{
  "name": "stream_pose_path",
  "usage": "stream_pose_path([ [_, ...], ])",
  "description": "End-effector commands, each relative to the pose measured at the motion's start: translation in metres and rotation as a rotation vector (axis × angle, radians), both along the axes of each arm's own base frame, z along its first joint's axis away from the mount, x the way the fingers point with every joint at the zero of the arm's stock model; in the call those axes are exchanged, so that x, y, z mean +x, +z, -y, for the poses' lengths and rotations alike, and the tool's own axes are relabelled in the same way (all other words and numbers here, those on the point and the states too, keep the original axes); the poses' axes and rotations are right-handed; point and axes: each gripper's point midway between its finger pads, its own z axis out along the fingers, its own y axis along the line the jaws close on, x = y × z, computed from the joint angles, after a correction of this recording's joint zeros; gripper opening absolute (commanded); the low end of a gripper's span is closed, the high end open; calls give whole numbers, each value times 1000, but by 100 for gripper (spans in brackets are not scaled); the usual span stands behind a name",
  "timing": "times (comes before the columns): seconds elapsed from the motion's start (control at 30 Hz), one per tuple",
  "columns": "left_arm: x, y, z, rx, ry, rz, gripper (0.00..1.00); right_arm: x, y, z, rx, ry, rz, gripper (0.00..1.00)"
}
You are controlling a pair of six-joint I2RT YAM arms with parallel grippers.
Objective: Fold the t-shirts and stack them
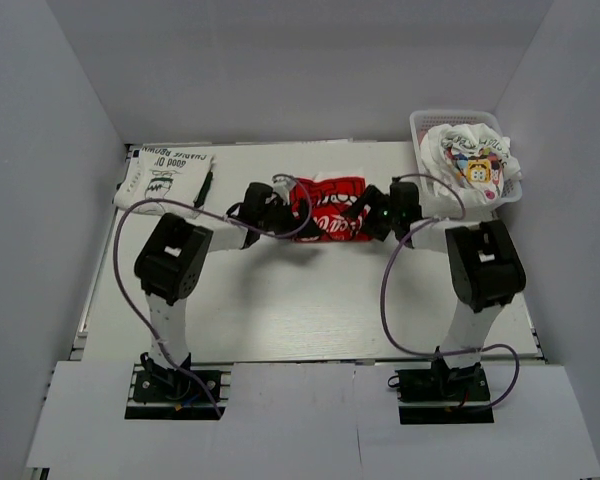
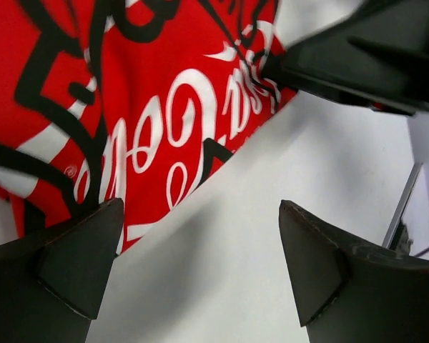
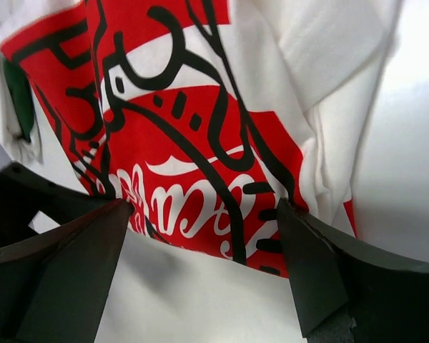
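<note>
A t-shirt with a red-and-white logo (image 1: 325,208) lies bunched at the middle of the table. My left gripper (image 1: 288,210) is at its left edge and my right gripper (image 1: 362,216) at its right edge, both open. In the left wrist view the t-shirt's red print (image 2: 164,107) runs up to the left finger (image 2: 79,264), and bare table lies inside the open gripper (image 2: 200,214). In the right wrist view the t-shirt's near edge (image 3: 200,143) sits at the tips of the open gripper (image 3: 204,207). A folded t-shirt with green-black lettering (image 1: 165,175) lies at the back left.
A white mesh basket (image 1: 450,112) at the back right holds a crumpled t-shirt with a yellow cartoon print (image 1: 472,165). The white table (image 1: 310,300) stretches out in front of the arms. Grey walls close in the back and both sides.
</note>
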Motion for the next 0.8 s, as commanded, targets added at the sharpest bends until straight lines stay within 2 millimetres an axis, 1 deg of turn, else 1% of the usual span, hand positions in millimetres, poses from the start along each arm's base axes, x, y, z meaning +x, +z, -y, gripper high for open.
stream_pose_path([
  [0.0,-59,-8,-22,143,-5,-86,100,-94,-51,13,-115,45,-224,90],
  [0.03,-69,-2,-24,158,-10,-78,100,-102,-50,14,-122,41,-226,90],
  [0.07,-83,3,-24,173,-19,-78,100,-123,-38,16,-126,51,-207,90],
  [0.1,-101,-5,-38,233,-6,-111,100,-129,-34,17,-137,60,-195,90],
  [0.13,-109,3,-42,244,1,-99,100,-136,-18,17,-137,77,-154,90],
  [0.17,-113,26,-50,245,39,-34,100,-150,-7,14,-132,102,-118,90],
  [0.2,-118,34,-55,262,57,-16,100,-152,3,13,-147,138,-57,90],
  [0.23,-116,47,-60,259,94,12,100,-149,27,13,-143,132,41,90],
  [0.27,-109,70,-68,252,151,80,100,-151,45,13,-142,136,115,90],
  [0.3,-106,80,-72,248,178,110,100,-146,61,15,-151,122,186,90],
  [0.37,-94,96,-74,219,240,176,100,-135,79,24,-189,76,250,90],
  [0.4,-88,94,-74,227,255,181,100,-133,83,26,-214,78,252,90],
  [0.43,-82,92,-74,246,259,186,100,-126,91,29,-229,59,268,90],
  [0.47,-71,99,-69,259,257,204,100,-120,91,38,-270,18,265,90],
  [0.5,-62,95,-69,282,260,191,100,-117,85,40,-289,8,244,90],
  [0.53,-56,67,-66,340,244,123,100,-106,94,47,-316,-45,266,90],
  [0.57,-40,77,-57,344,232,155,100,-107,82,52,-347,-53,219,90],
  [0.6,-33,72,-51,361,212,147,97,-100,81,53,-362,-66,207,90],
  [0.63,-19,83,-42,360,206,168,95,-93,78,56,-387,-85,193,90],
  [0.67,-11,62,-36,393,177,148,94,-89,75,59,-406,-105,185,90],
  [0.7,-7,57,-32,400,159,142,91,-80,76,60,-412,-114,177,90],
  [0.73,5,66,-25,389,159,168,89,-72,71,60,-433,-123,161,90],
  [0.77,13,65,-25,389,168,167,85,-62,76,64,-439,-148,168,90],
])
